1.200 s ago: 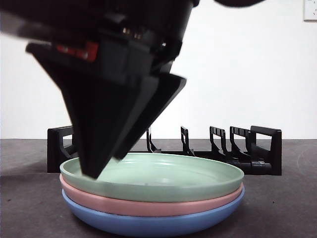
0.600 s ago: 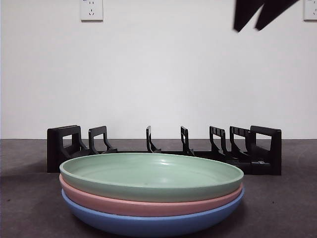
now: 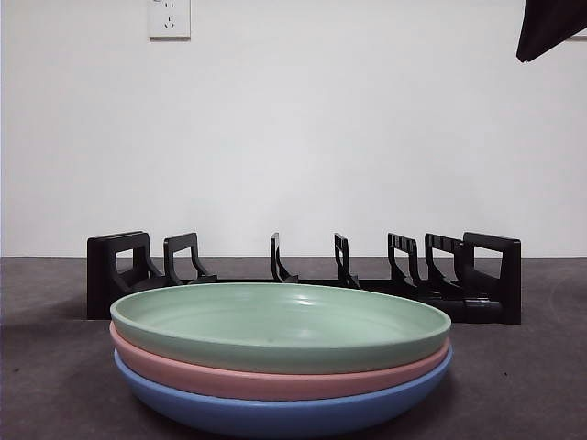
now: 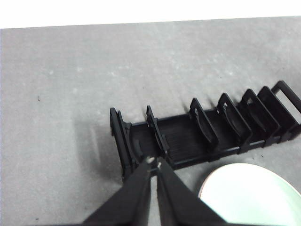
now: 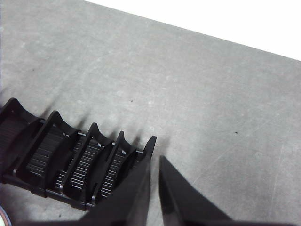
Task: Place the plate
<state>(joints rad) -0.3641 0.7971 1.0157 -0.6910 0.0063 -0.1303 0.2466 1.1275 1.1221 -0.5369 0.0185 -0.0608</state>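
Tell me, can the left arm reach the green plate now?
Probably yes. The left end effector hangs above the rack, and the green plate lies on top of the stack, uncovered.

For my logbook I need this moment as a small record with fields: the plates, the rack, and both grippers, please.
plates: stack of three round plates, pale green plate on top, pink plate in the middle, blue plate at the bottom
rack: black plastic dish rack behind the stack, no plate in it
left gripper: shut, holds nothing, above the rack's end
right gripper: shut, holds nothing, above the rack's other end
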